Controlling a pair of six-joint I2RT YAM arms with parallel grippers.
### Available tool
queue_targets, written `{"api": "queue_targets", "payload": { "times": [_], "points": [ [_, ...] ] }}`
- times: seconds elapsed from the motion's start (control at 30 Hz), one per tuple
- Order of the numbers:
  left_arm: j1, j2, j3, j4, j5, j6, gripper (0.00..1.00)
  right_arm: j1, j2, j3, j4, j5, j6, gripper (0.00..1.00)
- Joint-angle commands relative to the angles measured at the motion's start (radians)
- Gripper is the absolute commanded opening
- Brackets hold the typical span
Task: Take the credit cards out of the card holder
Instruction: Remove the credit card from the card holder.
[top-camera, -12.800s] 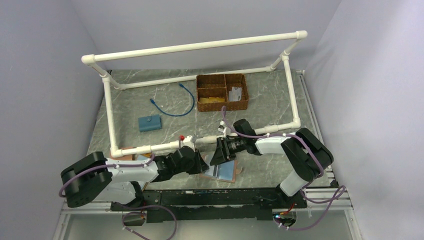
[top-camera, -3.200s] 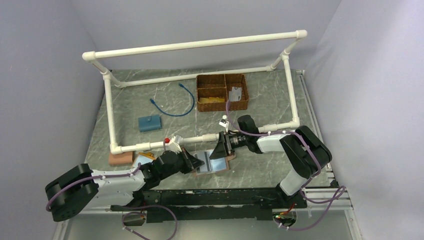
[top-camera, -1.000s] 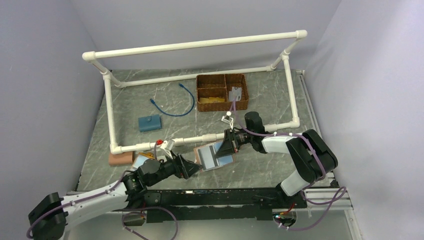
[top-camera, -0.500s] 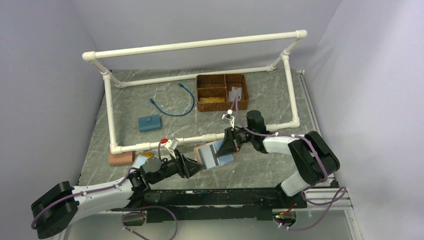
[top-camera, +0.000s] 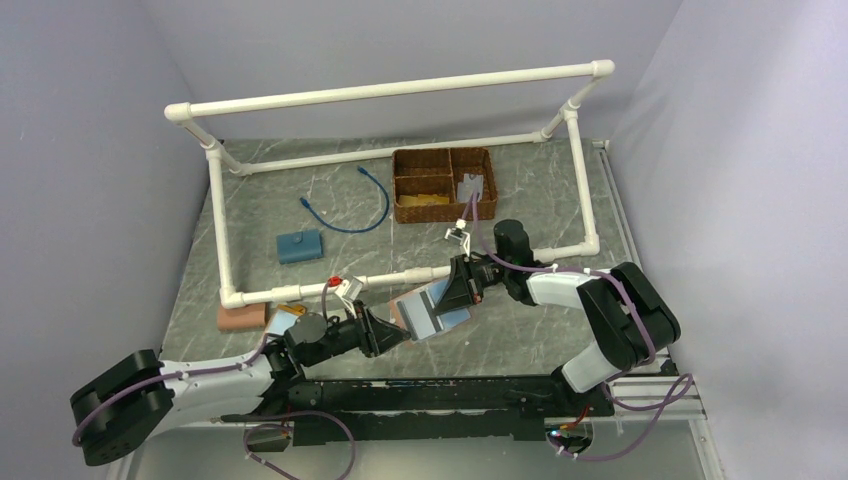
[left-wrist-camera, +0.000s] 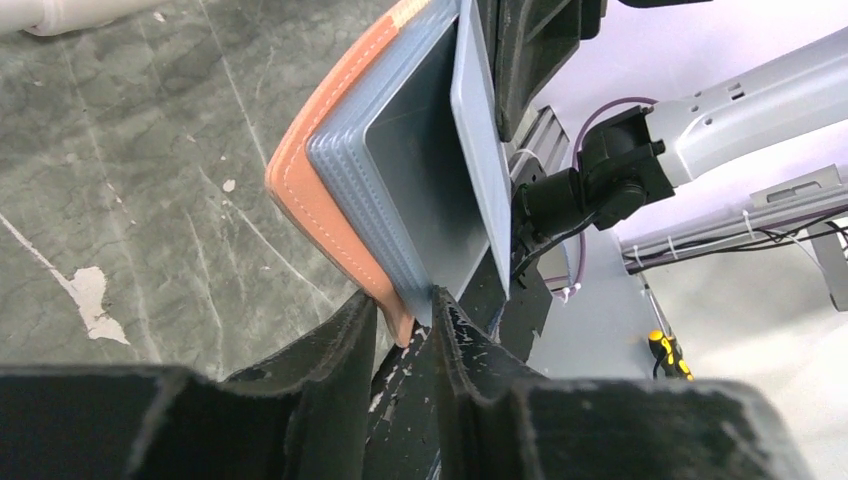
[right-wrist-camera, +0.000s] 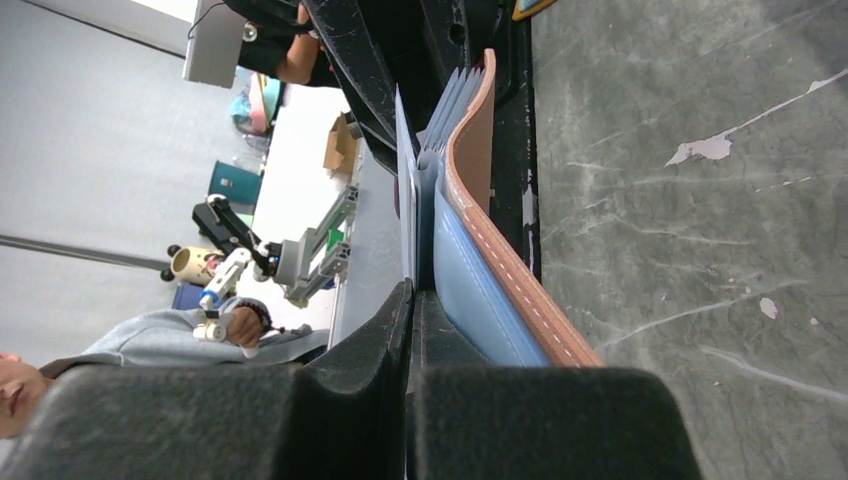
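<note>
I see the open wallet (top-camera: 430, 312) held up over the table (top-camera: 520, 330) near its front edge, my left pincer (left-wrist-camera: 400, 330) nipping its lower corner, my right pincer (right-wrist-camera: 412, 300) clamped on a grey-blue inner flap.

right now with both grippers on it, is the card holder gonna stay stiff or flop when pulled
Probably floppy: the card holder bows between the left gripper and the right gripper. Likely light, since two edge pinches hold it up. Its stacked lining pockets may fan apart under pull.
</note>
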Motion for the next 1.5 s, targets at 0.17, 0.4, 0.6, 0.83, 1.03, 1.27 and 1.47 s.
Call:
{"api": "queue_targets", "payload": {
  "times": [0.17,0.4,0.6,0.83,1.03,1.27,1.47],
  "points": [
    [-0.004,-0.017,0.043,0.249,0.044,-0.042,0.17,0.011,-0.037,0.067,-0.079,0.012,-0.133,0.0],
    [-0.004,-0.081,0.034,0.223,0.021,-0.053,0.08,0.012,-0.042,0.075,-0.111,0.012,-0.163,0.0],
    [-0.004,-0.094,0.035,0.173,-0.016,-0.084,0.47,0.012,-0.051,0.063,-0.061,0.004,-0.122,0.0],
    [-0.004,-0.034,0.05,0.187,-0.027,-0.109,0.53,0.012,-0.053,0.06,-0.044,0.003,-0.106,0.0],
    [-0.004,0.016,0.043,0.258,-0.02,-0.119,0.28,0.007,-0.049,0.066,-0.068,0.011,-0.12,0.0],
    [-0.004,-0.011,0.023,0.284,-0.007,-0.107,0.05,-0.023,-0.05,0.062,-0.069,0.015,-0.117,0.0],
    [-0.004,-0.069,0.011,0.252,-0.012,-0.101,0.02,-0.029,-0.049,0.06,-0.06,0.012,-0.114,0.0]
  ]
}}
